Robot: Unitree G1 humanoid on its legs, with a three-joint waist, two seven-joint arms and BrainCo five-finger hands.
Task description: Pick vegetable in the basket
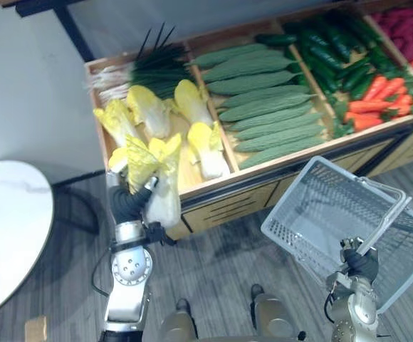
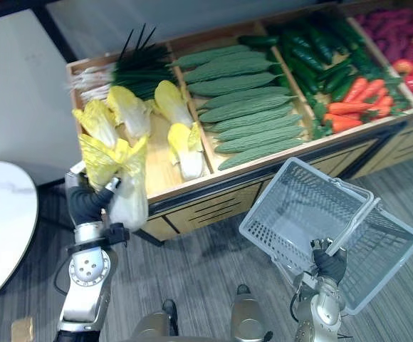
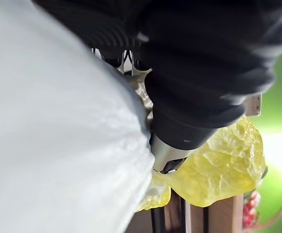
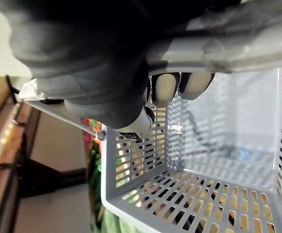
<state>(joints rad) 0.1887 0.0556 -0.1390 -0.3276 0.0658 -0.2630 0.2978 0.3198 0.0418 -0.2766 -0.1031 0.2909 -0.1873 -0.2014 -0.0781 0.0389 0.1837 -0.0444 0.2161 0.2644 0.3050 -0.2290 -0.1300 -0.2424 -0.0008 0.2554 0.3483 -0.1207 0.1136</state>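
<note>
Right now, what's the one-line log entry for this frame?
left robot hand: gripping cabbage | right robot hand: holding basket by handle | basket: empty | cabbage: not yet in basket

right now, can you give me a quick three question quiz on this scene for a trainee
1. Multiple choice: what is the left hand holding up in front of the produce display?
A. a carrot
B. a napa cabbage
C. a cucumber

2. Fill in the blank: the right hand is closed round the handle of the grey ____.

3. True or false: a vegetable already lies inside that container.

Key:
1. B
2. basket
3. False. Its mesh floor is bare in the right wrist view.
</note>
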